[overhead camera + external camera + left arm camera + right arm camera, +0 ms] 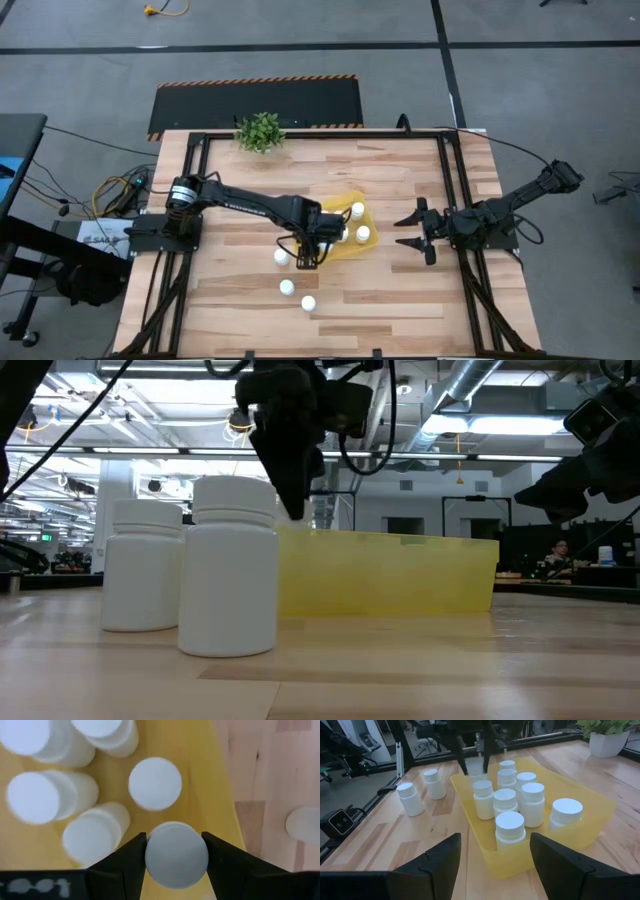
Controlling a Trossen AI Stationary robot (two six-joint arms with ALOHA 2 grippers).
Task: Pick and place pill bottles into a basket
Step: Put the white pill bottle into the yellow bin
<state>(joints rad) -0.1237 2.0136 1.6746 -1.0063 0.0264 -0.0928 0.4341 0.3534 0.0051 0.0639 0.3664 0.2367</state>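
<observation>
My left gripper hangs fingers-down over the near left corner of the yellow basket, shut on a white pill bottle. Several more bottles stand upright on the basket's floor. Three loose bottles stand upright on the wood near the basket's left and near sides; the low view shows two of them close up. My right gripper waits open at the table's right side, pointing toward the basket, with nothing between its fingers. My left gripper pinches the bottle at its top end, the round white cap sitting between the two fingers. The fingers come from above, pointing down. The bottle stays upright at the basket's rim; whether its base touches the floor I cannot tell.
A small green potted plant stands at the table's far edge. Black frame rails run along the table's left and right sides. Bare wood lies in front of the basket and toward the near edge.
</observation>
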